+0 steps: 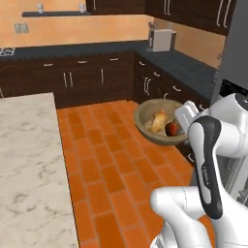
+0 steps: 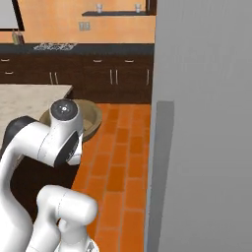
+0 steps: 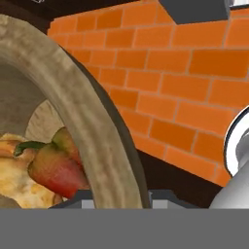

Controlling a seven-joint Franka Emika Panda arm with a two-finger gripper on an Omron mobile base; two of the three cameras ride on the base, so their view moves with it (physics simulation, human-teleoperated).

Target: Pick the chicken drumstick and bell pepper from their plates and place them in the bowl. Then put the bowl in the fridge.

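bowl carried above the orange tile floor, both foods inside

the brown wooden bowl (image 1: 157,121) hangs tilted over the floor (image 1: 106,164), left of the grey fridge (image 2: 206,128). in it lie the chicken drumstick (image 1: 158,120) and, just right of it, the bell pepper (image 1: 172,128), touching. the gripper (image 1: 186,116) is clamped on the bowl's right rim. no writing is readable.
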